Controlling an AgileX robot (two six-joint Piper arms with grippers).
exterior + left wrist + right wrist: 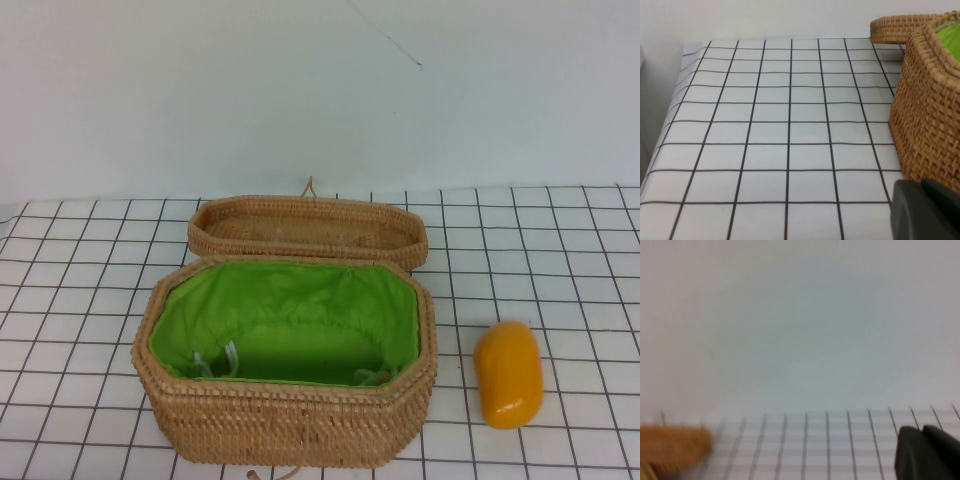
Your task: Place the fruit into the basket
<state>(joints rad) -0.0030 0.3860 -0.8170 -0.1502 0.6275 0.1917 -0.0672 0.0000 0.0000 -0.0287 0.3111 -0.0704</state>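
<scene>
The fruit [508, 374], a glossy orange-yellow oblong with rounded ends, lay on the gridded tablecloth [80, 290] at about four o'clock in the high view, its long axis running roughly toward and away from the robot. It sat just beside the basket [290, 425], at the basket's three o'clock side, apart from the wicker wall and not touching it.

The basket stood open near the centre of the table, an elongated octagon of tan wicker with a bright green fabric lining [290, 310]. Small pale ties showed against the lining near its front corners. Nothing else could be seen inside it. The flat woven lid [308, 230] lay at the basket's twelve o'clock, its near edge against or overlapping the basket's far rim, with a small loop [309, 186] at its far edge.

Neither arm appeared in the high view. The left gripper [925, 210] showed only as a dark edge in the left wrist view, low over the cloth close beside the basket's outer wicker wall [930, 115]; I cannot tell how far it was open, and it held nothing visible. The right gripper [927, 452] showed likewise as a dark blurred edge in the right wrist view, raised above the cloth facing the pale wall, with a blur of wicker [672, 447] off to one side; its opening cannot be told either.
</scene>
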